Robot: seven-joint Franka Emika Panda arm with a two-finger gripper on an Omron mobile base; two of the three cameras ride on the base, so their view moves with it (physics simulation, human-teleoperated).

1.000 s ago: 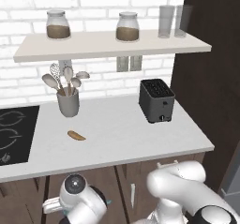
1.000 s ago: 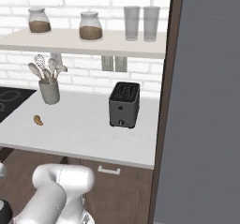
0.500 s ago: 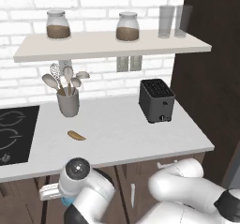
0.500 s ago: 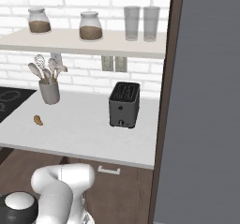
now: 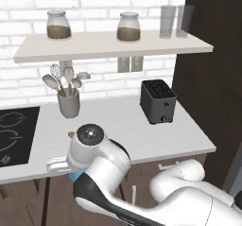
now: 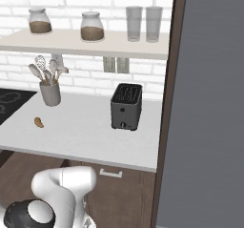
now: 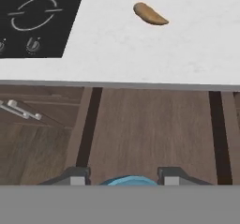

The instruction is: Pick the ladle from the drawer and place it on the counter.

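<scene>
Rising since the earlier frames, our arm's white wrist now stands above the front edge of the long white-grey counter (image 5: 123,126). Our tool (image 7: 123,177) grips the small bright blue ladle (image 7: 127,181), whose rounded bowl peeks between the fingertips, low before the brown cabinet fronts. On the counter, a grey cup (image 5: 69,105) holds pale beige spoons and a whisk; shelf jars (image 5: 58,25) hold brown contents.

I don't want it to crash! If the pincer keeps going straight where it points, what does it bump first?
Probably the open drawer under the counter; the pincer points down into it, though depth is unclear.
</scene>
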